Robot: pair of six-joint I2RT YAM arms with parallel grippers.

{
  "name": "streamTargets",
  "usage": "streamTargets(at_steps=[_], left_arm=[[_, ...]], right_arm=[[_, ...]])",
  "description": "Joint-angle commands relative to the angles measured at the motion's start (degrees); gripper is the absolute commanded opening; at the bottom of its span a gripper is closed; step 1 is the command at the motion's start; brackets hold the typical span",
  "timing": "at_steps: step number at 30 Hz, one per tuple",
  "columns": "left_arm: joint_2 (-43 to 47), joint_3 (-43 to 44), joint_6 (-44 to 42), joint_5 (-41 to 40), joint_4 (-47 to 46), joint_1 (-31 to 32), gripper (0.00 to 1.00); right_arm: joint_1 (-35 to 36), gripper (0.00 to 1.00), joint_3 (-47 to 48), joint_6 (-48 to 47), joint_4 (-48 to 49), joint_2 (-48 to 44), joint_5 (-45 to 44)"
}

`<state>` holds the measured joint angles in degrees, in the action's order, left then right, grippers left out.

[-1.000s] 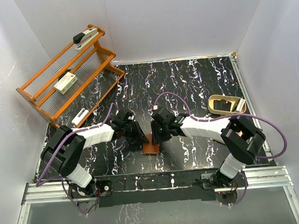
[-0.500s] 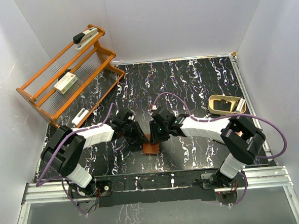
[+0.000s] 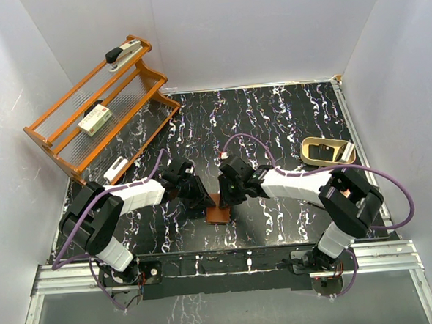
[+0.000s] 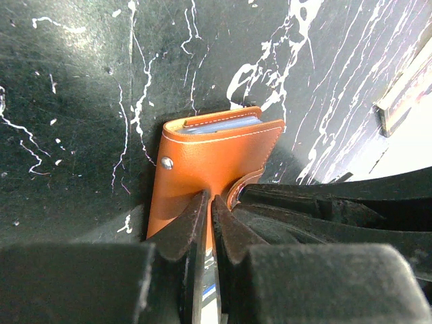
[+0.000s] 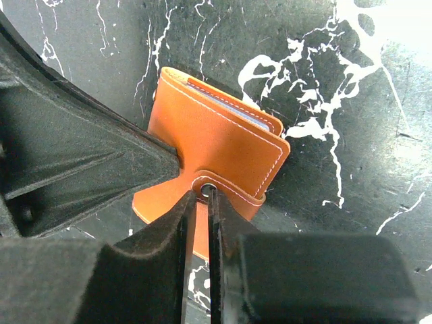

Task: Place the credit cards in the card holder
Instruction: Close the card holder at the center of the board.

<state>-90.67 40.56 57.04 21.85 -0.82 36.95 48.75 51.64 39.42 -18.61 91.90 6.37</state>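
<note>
The card holder (image 3: pixel 219 214), an orange-brown leather wallet with a snap tab, lies folded shut on the black marbled table. It also shows in the left wrist view (image 4: pixel 216 158) and the right wrist view (image 5: pixel 223 145). Pale blue credit cards (image 4: pixel 223 125) show only as a thin edge inside its open end (image 5: pixel 236 110). My left gripper (image 3: pixel 201 200) is shut, its tips (image 4: pixel 208 200) resting on the wallet's top face. My right gripper (image 3: pixel 228 199) is shut, its tips (image 5: pixel 201 194) at the snap tab (image 5: pixel 226 191), right by the snap. The two grippers meet over the wallet.
A wooden rack (image 3: pixel 67 134) stands at the far left with a stapler (image 3: pixel 123 51) on top and a white-and-green box (image 3: pixel 95 122) on its shelf. A small white object (image 3: pixel 115 169) lies by its foot. A tan curved object (image 3: pixel 325 151) sits at the right.
Almost nothing; the left gripper stays shut over the folded wallet, and the right one has just closed.
</note>
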Motion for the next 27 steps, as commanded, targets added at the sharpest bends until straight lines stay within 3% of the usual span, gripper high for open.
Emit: streamTargets(at_steps=[1,11,20,27], left_arm=[[-0.4,-0.3,-0.7,-1.4,3.9,0.4,0.06],[0.7,0.6,0.7,0.2,3.3,0.5,0.07],[4.1,3.1,2.9,2.3,3.6,0.5,0.17],[2.5,2.0,2.6,2.0,3.2,0.5,0.18]], right_arm=[[0.6,0.11,0.2,1.3,-0.4,1.7,-0.1],[0.7,0.11,-0.8,3.8,-3.5,4.4,1.5],[1.2,0.11,-1.7,3.9,-4.4,4.7,1.6],[1.6,0.11,-1.9,3.9,-5.9,4.7,1.1]])
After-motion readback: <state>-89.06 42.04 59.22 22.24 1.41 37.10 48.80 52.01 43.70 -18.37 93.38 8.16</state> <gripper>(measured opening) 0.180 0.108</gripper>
